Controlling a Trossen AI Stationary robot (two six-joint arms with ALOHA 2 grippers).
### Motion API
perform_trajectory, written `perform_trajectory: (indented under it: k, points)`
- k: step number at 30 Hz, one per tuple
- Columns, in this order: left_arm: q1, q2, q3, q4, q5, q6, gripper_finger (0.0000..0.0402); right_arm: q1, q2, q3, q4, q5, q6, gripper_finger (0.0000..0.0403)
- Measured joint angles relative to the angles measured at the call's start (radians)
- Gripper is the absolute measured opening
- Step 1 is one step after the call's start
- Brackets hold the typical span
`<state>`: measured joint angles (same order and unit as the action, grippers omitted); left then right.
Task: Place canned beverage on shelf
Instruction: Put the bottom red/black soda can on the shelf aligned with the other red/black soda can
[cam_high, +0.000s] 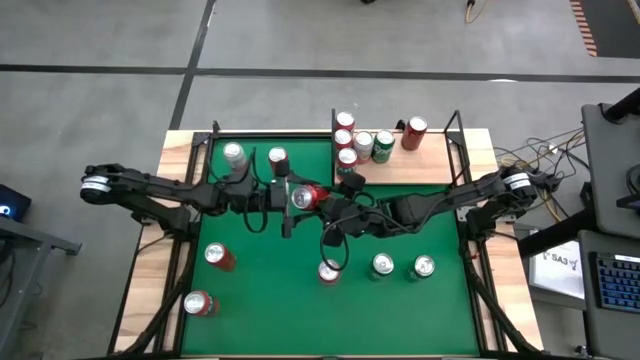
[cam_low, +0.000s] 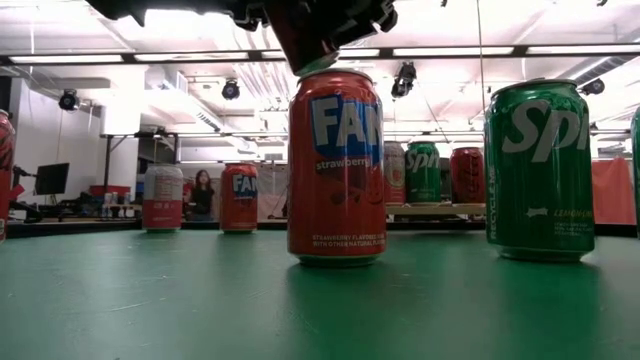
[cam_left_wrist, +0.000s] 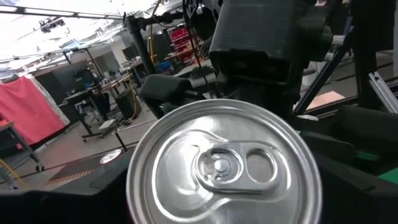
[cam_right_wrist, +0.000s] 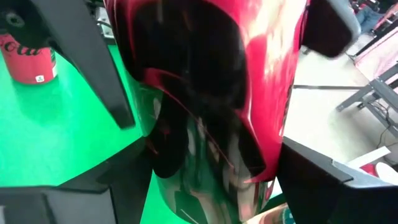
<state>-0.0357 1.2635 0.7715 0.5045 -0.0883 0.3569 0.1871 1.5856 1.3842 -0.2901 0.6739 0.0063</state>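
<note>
A red can (cam_high: 305, 197) hangs in the air over the middle of the green table, between my two grippers. Its silver top (cam_left_wrist: 224, 162) faces my left gripper (cam_high: 285, 197), which reaches in level from the table's left, right at the can. My right gripper (cam_high: 328, 203) comes from the table's right and is shut on the can's red wall (cam_right_wrist: 249, 74). The shelf (cam_high: 425, 168), a pale wooden board at the far right, carries several cans standing upright. My right gripper has the red can between its two fingers (cam_right_wrist: 93, 68) (cam_right_wrist: 317, 180), one on each side of the can's side wall (cam_right_wrist: 273, 143). It comes from the table's right, slanting downward. The can is lifted clear of the table, its top turned toward the left arm.
Cans stand on the green felt: two at the far left (cam_high: 233, 155) (cam_high: 278, 158), two at the near left (cam_high: 217, 256) (cam_high: 198, 303), three at the near middle (cam_high: 328, 272) (cam_high: 382, 266) (cam_high: 424, 266). A Fanta can (cam_low: 335, 165) stands at the near middle.
</note>
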Motion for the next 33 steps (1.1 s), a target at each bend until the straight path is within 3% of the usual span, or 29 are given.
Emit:
perform_trajectory:
  k: [12,24,33]
  points:
    - [-0.001,-0.017,0.000,0.000,0.000,-0.045,0.0325,-0.004,-0.011,0.000,-0.049,0.004,0.035,0.0277]
    - [-0.006,-0.037,0.000,-0.017,0.001,-0.054,0.0370,-0.004,-0.045,-0.001,-0.119,0.004,0.067,0.0277]
    - [-0.010,-0.130,0.000,-0.111,0.021,-0.040,0.0375,-0.008,-0.126,-0.003,-0.351,0.136,0.208,0.0277]
